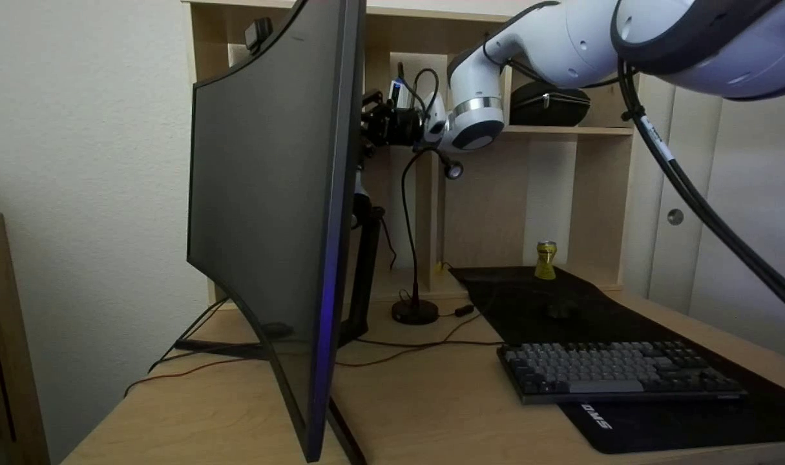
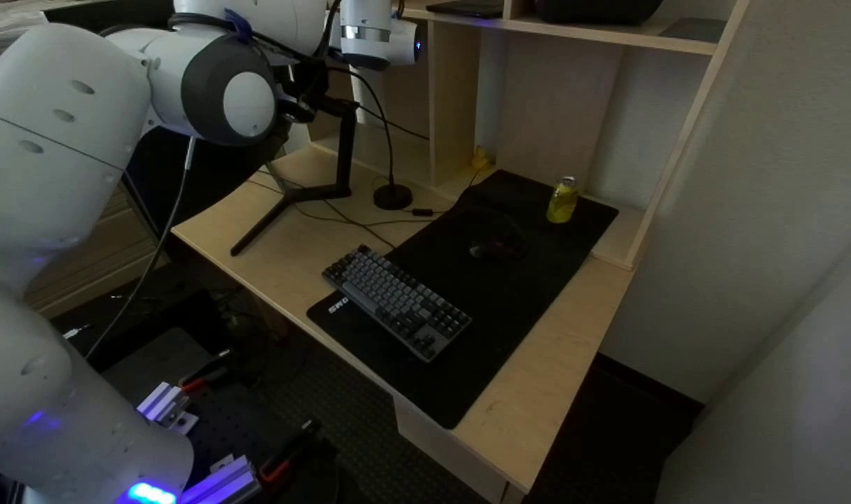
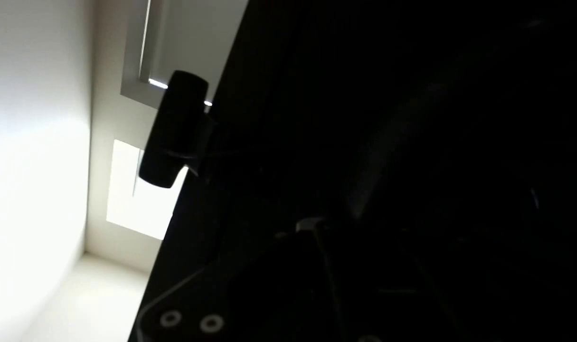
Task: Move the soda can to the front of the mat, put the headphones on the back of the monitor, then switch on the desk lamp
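The yellow-green soda can [image 1: 545, 260] [image 2: 562, 199] stands upright on the shelf-side end of the black mat [image 1: 528, 316] [image 2: 523, 294]. A curved monitor [image 1: 269, 161] rises from a dark stand [image 2: 341, 157]. My gripper's dark body [image 1: 392, 123] is behind the monitor, whose edge hides the fingertips in that exterior view. In the wrist view my gripper [image 3: 355, 230] is nearly lost in blackness; its jaws are shut, and anything between them cannot be made out. Part of the headphones can be picked out just below my gripper; the rest is hidden. The desk lamp [image 1: 415, 311] [image 2: 393, 197] stands beside the stand, its head looking dark.
A grey-black keyboard [image 1: 605, 368] [image 2: 397, 297] lies on the mat's near part, with a dark mouse [image 2: 492, 248] beyond it. Cables [image 1: 424, 345] cross the desk. A webcam [image 1: 258, 33] [image 3: 174, 128] tops the monitor. The wooden shelf [image 1: 599, 213] backs the desk, holding a black case [image 1: 550, 103].
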You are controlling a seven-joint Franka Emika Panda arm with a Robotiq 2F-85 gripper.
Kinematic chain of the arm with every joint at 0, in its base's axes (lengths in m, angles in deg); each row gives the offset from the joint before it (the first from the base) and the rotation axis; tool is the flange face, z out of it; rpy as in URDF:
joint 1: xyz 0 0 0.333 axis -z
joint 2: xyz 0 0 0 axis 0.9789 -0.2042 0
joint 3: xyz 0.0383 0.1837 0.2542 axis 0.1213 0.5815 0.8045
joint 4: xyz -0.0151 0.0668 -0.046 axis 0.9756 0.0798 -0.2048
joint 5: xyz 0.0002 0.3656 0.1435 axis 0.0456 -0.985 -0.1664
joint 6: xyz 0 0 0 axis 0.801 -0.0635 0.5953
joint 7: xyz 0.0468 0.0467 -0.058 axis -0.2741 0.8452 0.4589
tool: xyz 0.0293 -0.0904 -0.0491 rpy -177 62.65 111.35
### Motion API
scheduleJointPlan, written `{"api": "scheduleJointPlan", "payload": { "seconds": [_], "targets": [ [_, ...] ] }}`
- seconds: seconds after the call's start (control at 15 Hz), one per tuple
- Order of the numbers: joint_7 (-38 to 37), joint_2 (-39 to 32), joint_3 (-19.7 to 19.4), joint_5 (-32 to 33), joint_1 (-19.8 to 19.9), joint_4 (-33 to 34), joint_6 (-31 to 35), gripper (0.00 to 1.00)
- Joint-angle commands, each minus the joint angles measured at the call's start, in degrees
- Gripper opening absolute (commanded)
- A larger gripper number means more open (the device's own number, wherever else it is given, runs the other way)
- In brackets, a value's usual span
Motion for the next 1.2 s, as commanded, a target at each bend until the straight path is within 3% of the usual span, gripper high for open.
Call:
{"api": "scheduleJointPlan", "payload": {
  "seconds": [0.0, 0.07, 0.2, 0.67, 1.13],
  "targets": [
    [-0.7, -1.4, -0.2, 4.2, -1.6, 3.5, 3.8, 0.04],
    [-0.9, -0.9, -0.6, 5.8, -2.1, 3.2, 5.4, 0.41],
    [-1.3, 0.5, -0.8, 9.2, -2.6, 2.6, 7.6, 0.48],
    [-6.6, 6.3, -2.1, 22.3, -4.7, 1.9, 14.0, 0.98],
    [-7.1, 12.0, -14.7, 33.9, -11.7, -9.4, 18.1, 1.0]
  ]
}}
